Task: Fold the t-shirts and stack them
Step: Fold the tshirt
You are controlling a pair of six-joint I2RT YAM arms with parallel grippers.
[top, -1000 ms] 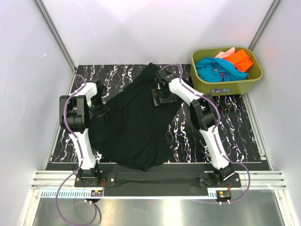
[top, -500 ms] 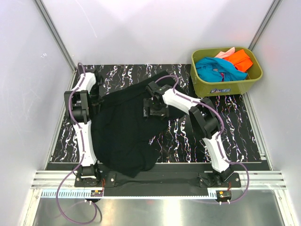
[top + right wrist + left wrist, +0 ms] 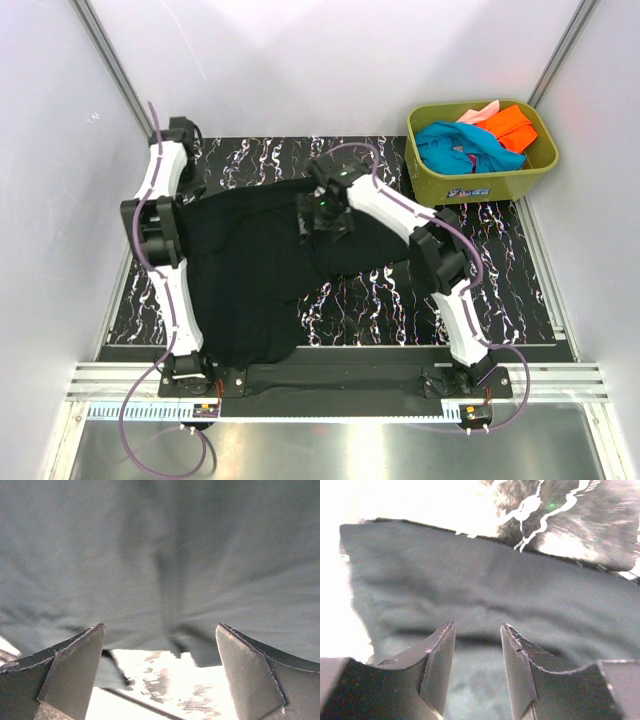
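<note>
— Biggest thing first?
— One table [image 3: 480, 280]: flat and glossy, black with white marble veins.

— Next in size?
— One black tee [image 3: 250, 280]: soft matte cloth, spread loosely with shallow wrinkles over the left half of the table. Near hem down at the near edge, far edge drawn almost straight.

— Then the arms?
— Two: left arm [image 3: 172, 300] and right arm [image 3: 385, 205], both in hard white and black shells. The first stretched up toward the far left corner, the second bent over the far right part of the black tee.

— And in the far right corner?
— One tub [image 3: 480, 185]: olive-green plastic, rectangular with rounded corners, standing on the table close beside the black tee. Inside, three crumpled tees. Most in sight the teal tee [image 3: 455, 148], beside it the orange tee [image 3: 515, 125], and only a small tip of the pink tee [image 3: 478, 110] at the far wall.

— So four tees in all. And the smallest parts?
— Two grippers, each with two dark, wedge-shaped fingers [image 3: 70, 675]. At the left gripper [image 3: 477, 627]: fingers partly open, no fold of the black tee pinched in the gap. At the right gripper [image 3: 160, 627]: fingers spread wide just above the black cloth, with the tee's edge and a strip of table showing in the gap.
</note>
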